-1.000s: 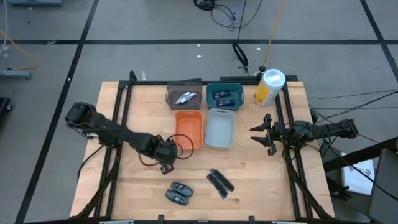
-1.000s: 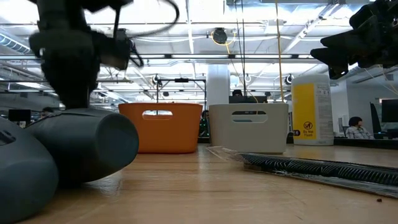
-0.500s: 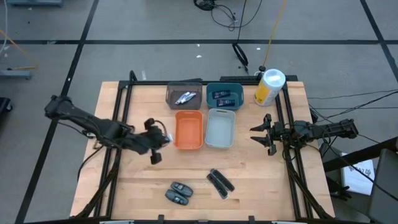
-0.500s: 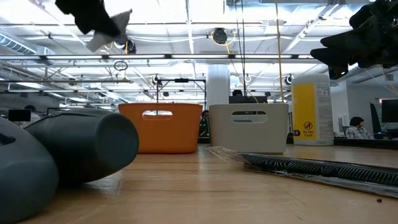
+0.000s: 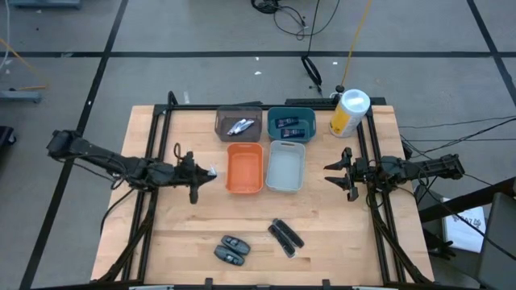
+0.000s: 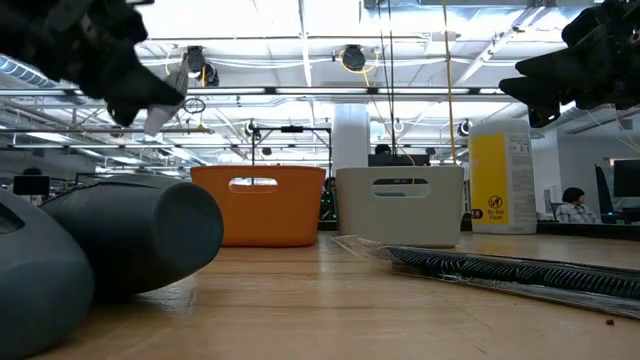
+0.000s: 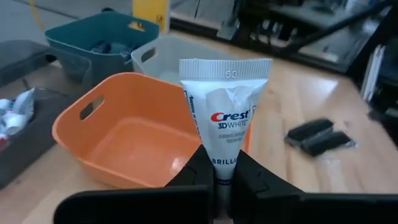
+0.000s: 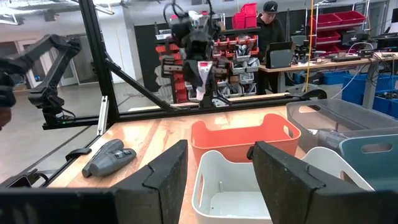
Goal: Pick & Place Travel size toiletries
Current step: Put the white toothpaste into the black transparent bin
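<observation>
One white Crest toothpaste tube (image 7: 224,115) is clamped between the left gripper (image 5: 196,174) fingers, held above the table just left of the orange bin (image 5: 245,168). Right gripper (image 5: 343,172) waits at the right, fingers apart, empty.

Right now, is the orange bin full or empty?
Empty. The orange bin shows only its bare floor in the left wrist view, and the high view shows nothing inside it either.

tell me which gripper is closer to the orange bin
Left. The left gripper, shut on a white tube, hovers just beside the orange bin; the right gripper waits beyond the white bin.
</observation>
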